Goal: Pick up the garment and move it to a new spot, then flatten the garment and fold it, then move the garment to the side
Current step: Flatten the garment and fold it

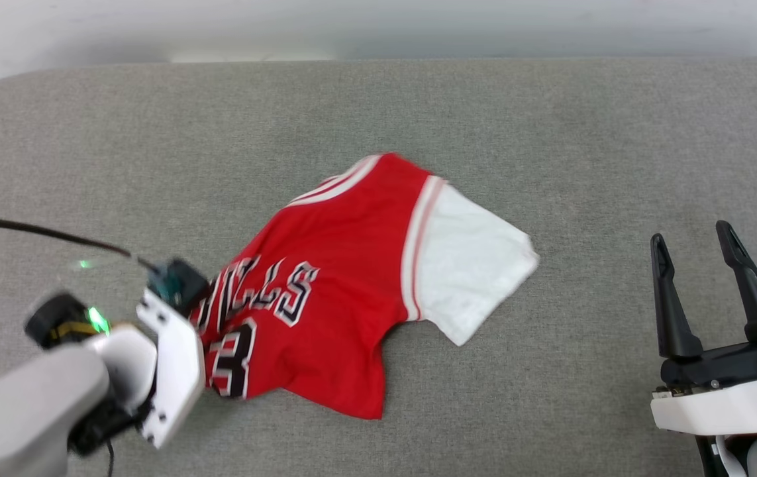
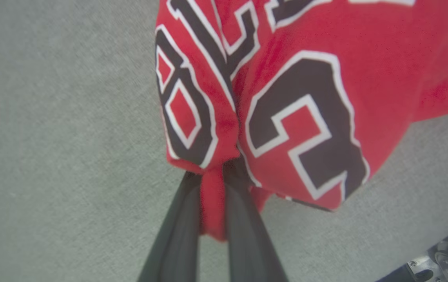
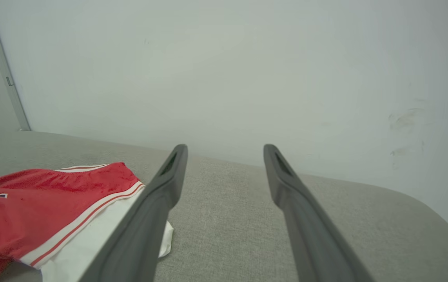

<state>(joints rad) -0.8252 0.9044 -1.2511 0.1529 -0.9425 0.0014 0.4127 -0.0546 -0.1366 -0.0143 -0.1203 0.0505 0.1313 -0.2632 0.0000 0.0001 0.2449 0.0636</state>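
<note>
One red garment [image 1: 338,265], crumpled, frame centre, on grey bench [image 1: 550,119]; left gripper [image 2: 213,174] clamped on its printed edge; right gripper [image 1: 691,237], lower right, spread wide, empty.

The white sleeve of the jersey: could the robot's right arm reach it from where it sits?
Probably yes. The right gripper stands open, apart from the white sleeve, with bare grey padding between them and nothing in the way.

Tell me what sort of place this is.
Most likely an indoor test space for cloth handling, though that is a guess: a broad grey fabric-covered surface with rounded corners, a bare pale wall behind it, and one red jersey on it.
</note>
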